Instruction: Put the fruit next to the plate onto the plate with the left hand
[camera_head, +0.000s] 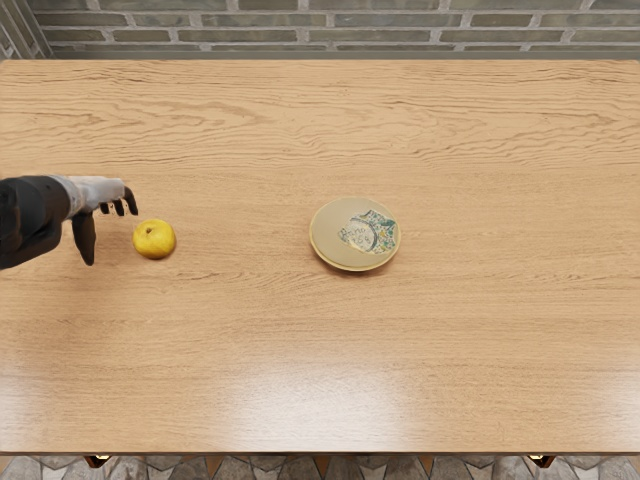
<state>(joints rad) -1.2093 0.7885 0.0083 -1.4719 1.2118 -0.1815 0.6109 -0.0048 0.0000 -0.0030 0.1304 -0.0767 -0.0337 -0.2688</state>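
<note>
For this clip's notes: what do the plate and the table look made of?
The plate is likely glazed ceramic: beige and smooth, with a painted green-blue motif in the middle. The table looks like light wood or wood veneer, with clear grain lines and a satin sheen toward the front edge.

1. Looks down at a slant on a wooden table (320, 380), with a brick wall (320, 30) beyond its far edge.
2. Shows the left hand (100, 200) entering from the left edge on a dark forearm, fingers spread and holding nothing, thumb pointing down.
3. Finds a yellow fruit (154, 239) resting on the wood just beside that hand, not touching it.
4. Sets a round plate (325, 235), tan with a patterned centre, near the table's middle, well apart from the fruit on its right.
</note>
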